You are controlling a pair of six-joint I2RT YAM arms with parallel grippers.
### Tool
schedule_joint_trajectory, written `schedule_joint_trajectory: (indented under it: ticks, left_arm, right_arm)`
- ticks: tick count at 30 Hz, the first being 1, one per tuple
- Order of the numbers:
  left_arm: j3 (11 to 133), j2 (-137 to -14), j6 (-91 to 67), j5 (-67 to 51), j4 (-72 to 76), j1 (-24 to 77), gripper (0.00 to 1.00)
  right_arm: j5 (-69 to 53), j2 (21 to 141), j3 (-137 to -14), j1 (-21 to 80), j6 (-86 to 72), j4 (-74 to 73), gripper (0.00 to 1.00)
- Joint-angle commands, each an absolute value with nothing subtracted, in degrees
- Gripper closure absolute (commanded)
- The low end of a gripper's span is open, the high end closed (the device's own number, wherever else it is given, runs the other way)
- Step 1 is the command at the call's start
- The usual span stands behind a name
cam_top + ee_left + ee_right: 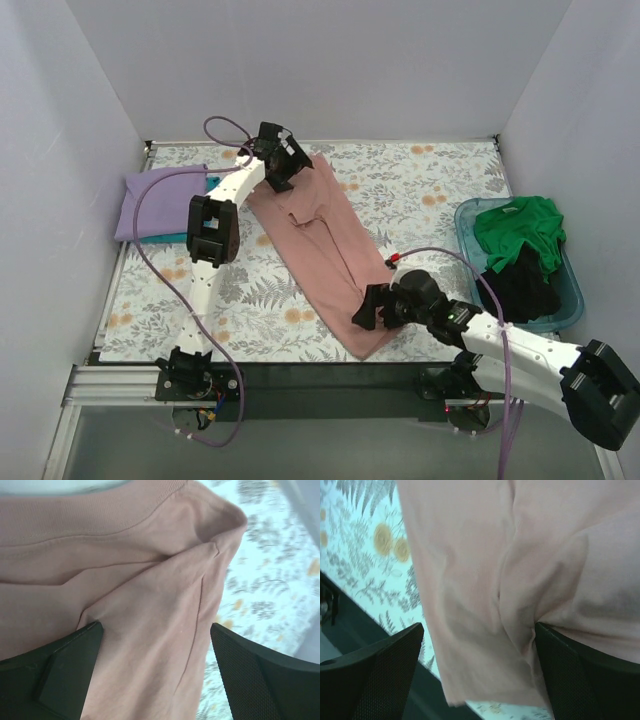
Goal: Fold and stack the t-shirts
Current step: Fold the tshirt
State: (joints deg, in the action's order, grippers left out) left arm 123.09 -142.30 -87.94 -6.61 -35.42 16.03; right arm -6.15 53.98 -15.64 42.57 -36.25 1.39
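Observation:
A dusty pink t-shirt (318, 245) lies folded into a long strip, running diagonally from the far middle to the near edge of the table. My left gripper (282, 163) is open at its far collar end, fingers astride the cloth (150, 645). My right gripper (368, 312) is open at its near hem end, fingers either side of the cloth (480, 630). A folded lavender t-shirt (160, 200) lies on a teal one (178, 237) at far left. A green t-shirt (520, 230) and a black one (520, 285) lie in the tub.
A translucent teal plastic tub (570, 300) stands at the right. The floral tablecloth (420, 190) covers the table; its dark near edge (300, 375) runs just below the shirt's hem. White walls enclose three sides.

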Motion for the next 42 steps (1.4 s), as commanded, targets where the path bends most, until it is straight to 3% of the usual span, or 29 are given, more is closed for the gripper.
schedule_joint_trajectory:
  ticks: [1,5,17,28,33,37,41,42]
  left_arm:
    - [134.51,-153.70,-87.88,-12.99,-37.45,16.96,0.09]
    - [134.83,-157.85,-92.37,-19.16,-27.53,17.92,0.07]
    - [136.32,-160.67,-95.28,-9.42,-20.92,20.13,0.05]
    - [136.50,-156.45,-89.48,-8.86,-21.36,20.21,0.02]
    - [133.60,-147.15,-85.70,-11.25,-23.89,21.00,0.02]
    - [127.55,-135.11,-80.25,-6.44,-30.22,23.11,0.02]
    - [111.05,-118.34,-79.62,-1.77,-33.05,24.87,0.02]
    - [102.22,-111.78,-79.54,-1.32,-32.09,25.31,0.02]
  right_arm:
    - [-8.79,55.55,-14.67,50.96,-43.93,-11.52,0.02]
    - [-8.62,61.41,-17.31,60.01,-45.61,-9.32,0.02]
    - [-6.33,68.99,-29.17,77.60,-47.55,-10.01,0.02]
    - [4.74,56.96,-35.42,81.48,-47.90,-20.56,0.02]
    - [14.49,52.74,-38.14,80.60,-47.90,-27.24,0.02]
    - [17.67,49.84,-38.23,76.83,-46.76,-30.57,0.02]
    - [16.18,48.87,-37.01,68.93,-45.00,-32.78,0.02]
    - [15.65,48.78,-35.87,67.60,-44.74,-33.13,0.02]
